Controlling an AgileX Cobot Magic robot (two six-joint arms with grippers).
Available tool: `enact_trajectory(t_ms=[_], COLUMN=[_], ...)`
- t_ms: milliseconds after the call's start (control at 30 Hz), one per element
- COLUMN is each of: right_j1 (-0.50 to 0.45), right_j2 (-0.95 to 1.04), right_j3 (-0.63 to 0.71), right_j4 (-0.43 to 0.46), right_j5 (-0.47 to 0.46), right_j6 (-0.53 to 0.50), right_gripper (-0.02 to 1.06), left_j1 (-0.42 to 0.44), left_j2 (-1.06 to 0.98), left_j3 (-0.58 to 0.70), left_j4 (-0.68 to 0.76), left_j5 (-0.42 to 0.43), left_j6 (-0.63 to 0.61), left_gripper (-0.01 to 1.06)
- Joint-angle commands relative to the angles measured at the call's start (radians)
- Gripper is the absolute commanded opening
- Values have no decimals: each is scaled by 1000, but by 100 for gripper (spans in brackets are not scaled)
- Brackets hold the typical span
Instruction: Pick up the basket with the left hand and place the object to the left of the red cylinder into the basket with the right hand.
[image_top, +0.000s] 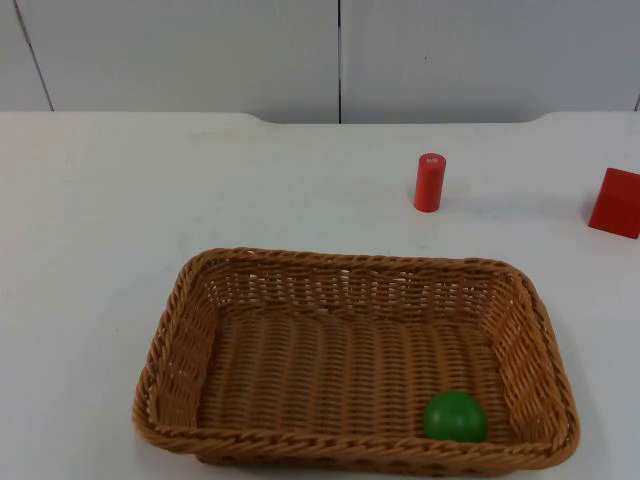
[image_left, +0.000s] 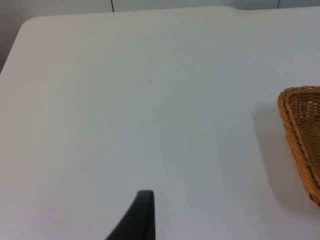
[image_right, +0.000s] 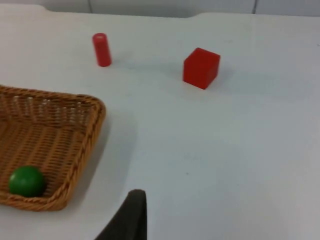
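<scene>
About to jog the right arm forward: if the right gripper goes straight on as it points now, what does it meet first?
Probably bare table. The basket lies off to one side, the red cube and red cylinder farther on; depth is unclear.

red cube (image_top: 616, 202): on white table (image_top: 90, 230), far right edge; grey partition wall (image_top: 180, 50): behind table

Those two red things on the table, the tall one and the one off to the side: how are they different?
The red cylinder is round and slim and stands upright on its flat end; the red cube is boxy, with flat faces and sharp corners, and looks wider. The cylinder stands nearer the basket, the cube farther right. Both are plain red and rest on the white table, outside the basket.
</scene>
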Motion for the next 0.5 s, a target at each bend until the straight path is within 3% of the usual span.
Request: enact_trajectory(t_ms=[0, 333, 467], right_j1=[-34, -50, -50], right_j2=[-4, -4, -4], right_j3=[1, 1, 1], right_j4=[4, 4, 4], right_j5=[-10, -10, -10], right_j6=[-3, -3, -3], right_gripper=[105, 105, 105], left_j1=[2, 6, 68], left_j2=[-3, -3, -3], left_j3=[5, 5, 5], left_j4=[-11, -11, -11], left_j5=[-11, -10, -10], left_j6=[0, 0, 0], left_gripper=[105, 105, 105])
